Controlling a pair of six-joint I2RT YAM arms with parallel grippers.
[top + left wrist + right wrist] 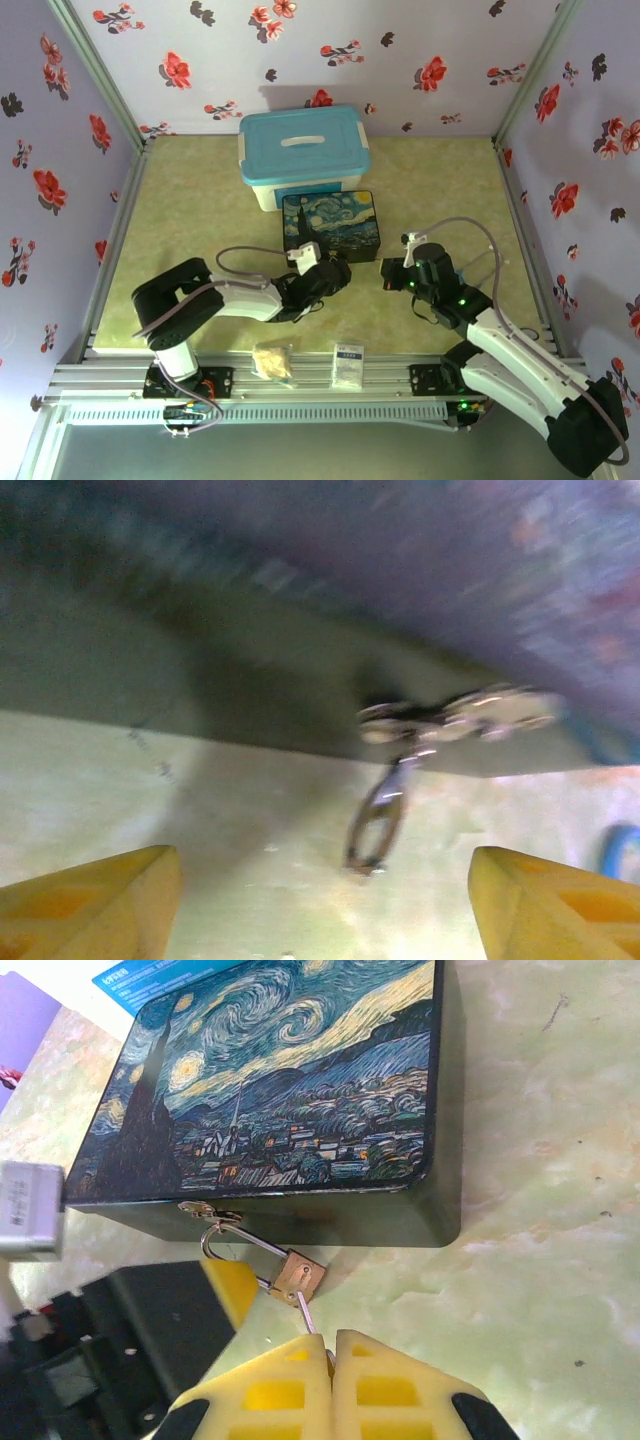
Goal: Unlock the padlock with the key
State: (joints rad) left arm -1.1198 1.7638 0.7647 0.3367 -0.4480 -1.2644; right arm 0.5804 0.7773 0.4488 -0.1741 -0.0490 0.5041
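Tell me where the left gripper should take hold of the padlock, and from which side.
Grip the padlock by its brass body, across its flat faces, probably from the side away from the right gripper. The body is the only blocky part: the thin shackle is hooked through the tin's hasp, and the key is clear of it, pinched by that gripper.

Top camera overhead, distant; wrist cameras close, low, sharing padlock [300, 1277], tin [280, 1090] front.

padlock [299, 1276]: brass-coloured metal, dull sheen
shackle [232, 1232]: polished silver metal
key [306, 1313]: thin grey metal
tin [290, 1090]: glossy printed lid
worktop [540, 1260]: matt, mottled green
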